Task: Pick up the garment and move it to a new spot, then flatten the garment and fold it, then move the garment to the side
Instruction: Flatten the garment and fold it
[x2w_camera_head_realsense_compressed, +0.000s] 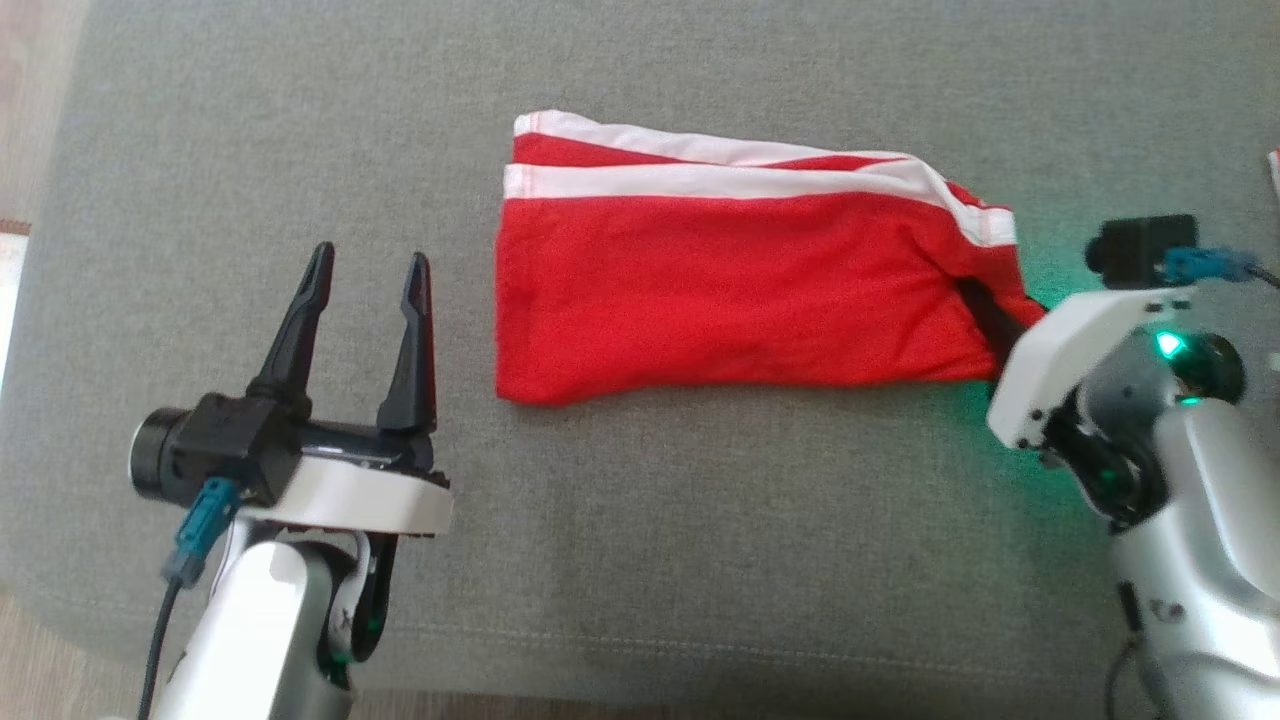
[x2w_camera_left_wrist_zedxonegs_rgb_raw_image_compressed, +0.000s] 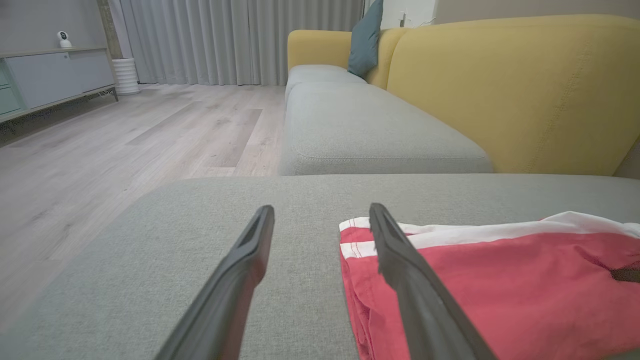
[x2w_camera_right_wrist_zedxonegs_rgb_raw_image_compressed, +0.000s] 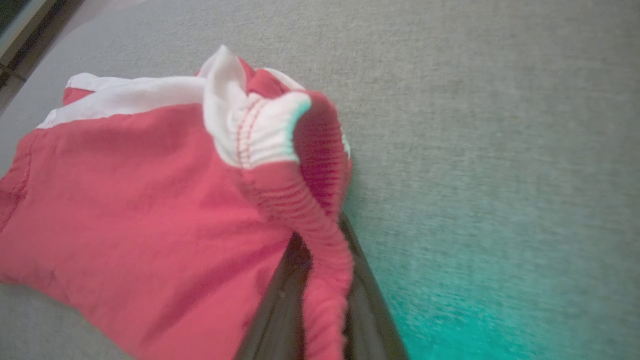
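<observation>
Left hand (x2w_camera_head_realsense_compressed: 370, 256), lower left of the head view: its two long dark fingers stand spread apart with nothing between them, above the grey seat cushion (x2w_camera_head_realsense_compressed: 700, 560) and just beside the left edge of the garment (x2w_camera_head_realsense_compressed: 730, 290). In the left wrist view the same hand (x2w_camera_left_wrist_zedxonegs_rgb_raw_image_compressed: 321, 209) points along the cushion, its right-side finger overlapping the hem corner of the garment (x2w_camera_left_wrist_zedxonegs_rgb_raw_image_compressed: 500, 280).

Garment: red shorts with white side stripes, lying flat and lengthwise across the middle of the cushion, hem toward the left hand and elastic waistband toward the right hand (x2w_camera_head_realsense_compressed: 985, 320).

Right hand, at the right end of the garment: the right wrist view shows the hand (x2w_camera_right_wrist_zedxonegs_rgb_raw_image_compressed: 322, 235) closed on the ribbed red waistband, one dark finger on each side of the fabric; the garment (x2w_camera_right_wrist_zedxonegs_rgb_raw_image_compressed: 125, 200) bunches up at the grip, with a white stripe folded over the top. A green glow from the wrist falls on the cushion beside it.

Background, left wrist view: yellow backrest (x2w_camera_left_wrist_zedxonegs_rgb_raw_image_compressed: 500, 90), teal pillow (x2w_camera_left_wrist_zedxonegs_rgb_raw_image_compressed: 365, 40), wooden floor (x2w_camera_left_wrist_zedxonegs_rgb_raw_image_compressed: 125, 140), curtains (x2w_camera_left_wrist_zedxonegs_rgb_raw_image_compressed: 225, 40).
</observation>
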